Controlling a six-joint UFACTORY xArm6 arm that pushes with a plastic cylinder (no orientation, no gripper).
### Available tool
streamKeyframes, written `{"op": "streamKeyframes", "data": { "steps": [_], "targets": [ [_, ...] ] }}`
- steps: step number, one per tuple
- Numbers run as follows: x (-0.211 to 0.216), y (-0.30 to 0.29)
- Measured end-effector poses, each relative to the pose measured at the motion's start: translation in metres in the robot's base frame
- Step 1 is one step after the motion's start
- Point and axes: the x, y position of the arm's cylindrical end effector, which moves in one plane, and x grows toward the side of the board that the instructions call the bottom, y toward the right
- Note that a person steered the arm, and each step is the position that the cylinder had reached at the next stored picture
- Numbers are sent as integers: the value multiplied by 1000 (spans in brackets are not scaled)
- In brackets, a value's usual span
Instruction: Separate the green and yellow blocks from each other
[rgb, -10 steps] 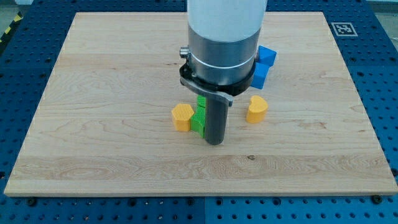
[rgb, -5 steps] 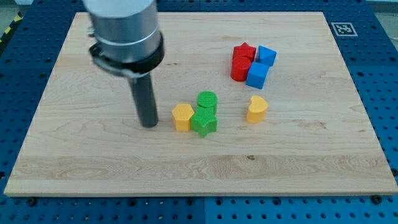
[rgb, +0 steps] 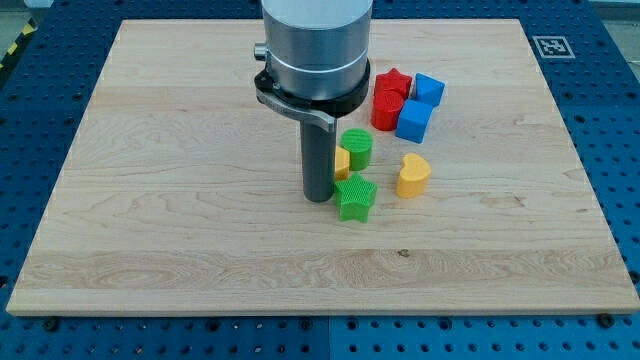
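Observation:
My tip (rgb: 319, 197) rests on the board just left of a green star block (rgb: 355, 197) and touches or nearly touches it. A green cylinder block (rgb: 357, 147) stands above the star. A yellow block (rgb: 342, 162) sits wedged between the rod and the green cylinder, mostly hidden by the rod. A second yellow block, heart-shaped (rgb: 412, 174), lies apart to the right of the green star.
Two red blocks (rgb: 390, 98) and two blue blocks (rgb: 418, 106) cluster toward the view's top right. The wooden board (rgb: 150, 200) lies on a blue perforated table, with a tag marker (rgb: 551, 46) at its top right corner.
My tip swung from right of the cluster to its left, then pushed right. The yellow block, green star and green cylinder all shifted right; the yellow block now sits beside the cylinder.

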Motion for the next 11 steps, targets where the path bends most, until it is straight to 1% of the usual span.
{"op": "streamKeyframes", "data": {
  "steps": [2,4,5,6,8,9,10,11],
  "targets": [
    [-6,34],
    [-13,90],
    [-36,93],
    [-41,78],
    [-41,9],
    [-41,13],
    [-41,64],
    [-14,83]
  ]
}}
